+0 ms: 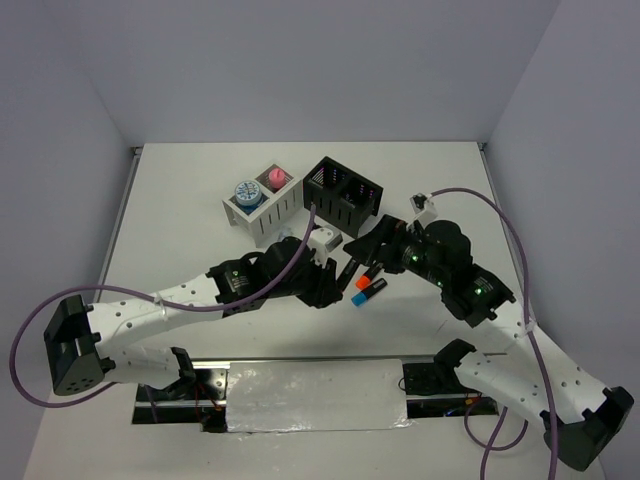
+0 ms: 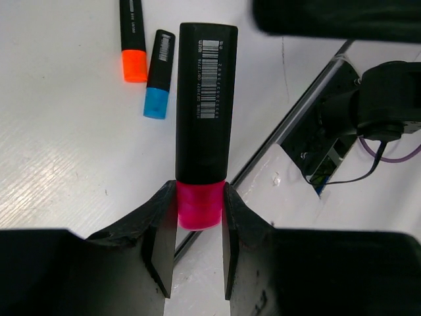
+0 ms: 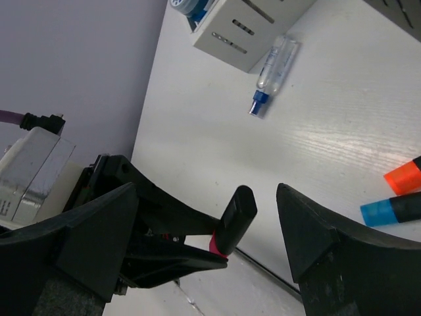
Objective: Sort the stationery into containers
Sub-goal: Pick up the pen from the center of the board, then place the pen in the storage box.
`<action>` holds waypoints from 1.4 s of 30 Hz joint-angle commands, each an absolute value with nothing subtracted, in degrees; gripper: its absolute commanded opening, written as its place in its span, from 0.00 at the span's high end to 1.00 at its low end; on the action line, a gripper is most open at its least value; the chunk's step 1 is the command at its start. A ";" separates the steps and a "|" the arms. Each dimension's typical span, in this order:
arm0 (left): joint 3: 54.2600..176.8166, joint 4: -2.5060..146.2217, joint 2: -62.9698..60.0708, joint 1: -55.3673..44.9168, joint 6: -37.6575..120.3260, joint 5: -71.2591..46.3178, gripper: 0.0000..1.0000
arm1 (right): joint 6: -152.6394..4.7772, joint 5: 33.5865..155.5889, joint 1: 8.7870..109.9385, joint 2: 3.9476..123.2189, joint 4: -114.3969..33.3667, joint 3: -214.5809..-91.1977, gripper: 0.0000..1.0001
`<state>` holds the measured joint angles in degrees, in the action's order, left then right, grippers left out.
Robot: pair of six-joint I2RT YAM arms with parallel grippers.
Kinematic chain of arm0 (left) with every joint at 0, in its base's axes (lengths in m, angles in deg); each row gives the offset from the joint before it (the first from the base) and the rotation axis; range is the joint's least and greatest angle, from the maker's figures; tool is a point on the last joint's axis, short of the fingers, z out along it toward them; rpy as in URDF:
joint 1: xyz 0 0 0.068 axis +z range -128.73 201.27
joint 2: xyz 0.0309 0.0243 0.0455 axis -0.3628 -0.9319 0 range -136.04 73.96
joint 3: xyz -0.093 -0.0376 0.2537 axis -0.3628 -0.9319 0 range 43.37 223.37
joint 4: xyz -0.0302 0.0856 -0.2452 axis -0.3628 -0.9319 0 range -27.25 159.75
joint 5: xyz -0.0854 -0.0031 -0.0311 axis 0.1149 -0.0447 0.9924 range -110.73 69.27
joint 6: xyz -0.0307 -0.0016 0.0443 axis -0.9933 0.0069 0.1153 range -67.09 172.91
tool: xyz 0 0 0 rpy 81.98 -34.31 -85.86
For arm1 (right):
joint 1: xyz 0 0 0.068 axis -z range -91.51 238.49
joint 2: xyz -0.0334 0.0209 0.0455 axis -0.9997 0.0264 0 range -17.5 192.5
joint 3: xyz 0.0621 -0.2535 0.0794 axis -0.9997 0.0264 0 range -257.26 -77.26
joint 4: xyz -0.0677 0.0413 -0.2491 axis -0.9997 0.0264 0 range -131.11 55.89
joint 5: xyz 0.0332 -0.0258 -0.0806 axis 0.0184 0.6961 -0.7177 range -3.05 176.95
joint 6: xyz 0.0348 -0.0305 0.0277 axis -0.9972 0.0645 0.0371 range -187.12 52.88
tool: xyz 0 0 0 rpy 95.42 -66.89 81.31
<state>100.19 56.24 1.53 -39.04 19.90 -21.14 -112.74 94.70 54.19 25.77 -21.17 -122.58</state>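
Observation:
My left gripper point(image 2: 198, 217) is shut on the pink cap of a black-bodied pink highlighter point(image 2: 202, 99) and holds it above the table; it also shows in the top view point(image 1: 340, 278). My right gripper point(image 3: 207, 197) is open, its fingers on either side of that highlighter's black end point(image 3: 235, 214) without touching it. The orange highlighter point(image 2: 133, 39) and blue highlighter point(image 2: 158, 76) lie side by side on the table. The blue-white stick point(image 3: 273, 69) lies beside the white box point(image 1: 262, 205), which holds a tape roll point(image 1: 245, 193) and the pink tube point(image 1: 275, 178). The black box point(image 1: 342, 192) stands to its right.
The two arms meet near the table's middle front, just in front of the black box. A grey sheet point(image 1: 315, 395) lies between the arm bases at the near edge. A dark rail point(image 2: 299, 99) runs along the table's front edge. Walls close the left, back and right.

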 commanded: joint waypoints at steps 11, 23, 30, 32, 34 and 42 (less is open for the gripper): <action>102.17 60.26 4.08 -39.37 20.48 -19.40 1.00 | -114.84 96.87 50.09 30.67 -24.40 -122.43 0.23; 104.98 59.91 3.82 -39.37 20.75 -21.69 1.00 | -113.35 96.18 48.85 34.70 -23.36 -124.35 0.90; 109.28 52.81 2.77 -39.37 19.17 -29.59 0.01 | -103.61 84.51 49.46 41.29 -21.51 -134.37 1.00; 111.47 47.71 1.89 -39.28 18.03 -31.45 0.01 | -99.14 76.78 50.25 44.98 -22.21 -139.10 1.00; 111.66 45.51 2.23 -39.28 16.71 -33.03 0.01 | -97.44 65.67 50.52 50.49 -19.17 -145.59 1.00; 109.55 40.06 9.79 -39.28 13.28 -35.32 0.01 | -86.64 52.84 55.16 66.06 -24.41 -157.84 1.00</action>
